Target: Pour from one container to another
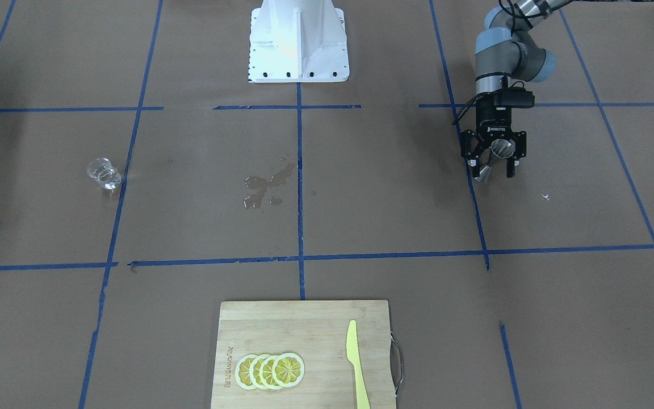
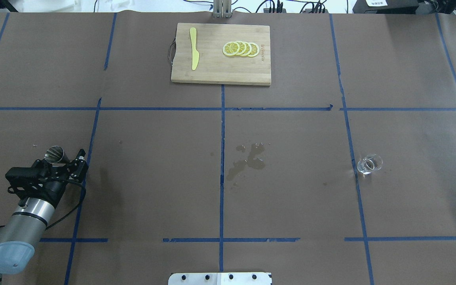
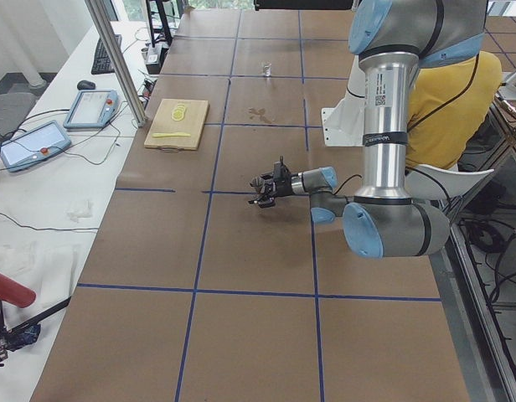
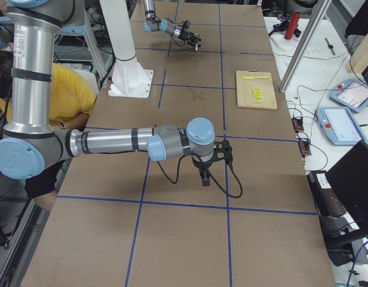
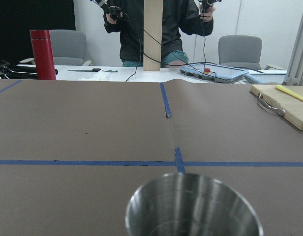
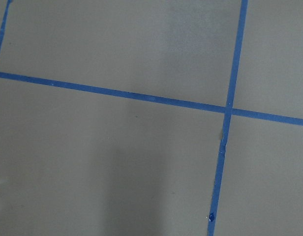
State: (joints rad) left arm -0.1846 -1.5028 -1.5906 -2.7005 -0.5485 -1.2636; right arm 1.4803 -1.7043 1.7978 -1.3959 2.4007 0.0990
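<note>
Our left pincer (image 1: 493, 168) is closing around the steel jigger (image 1: 500, 149), which stands upright; the wrist view cuts off its lower part. Our right pincer (image 4: 205, 172) is wide open. The glass cup (image 1: 104, 173) stands well apart from the left pincer.

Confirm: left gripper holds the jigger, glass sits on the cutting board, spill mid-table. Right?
No. The glass stands on the table, far from the board, per the overhead view. The left gripper does not yet hold the jigger; the spill is mid-table.
</note>
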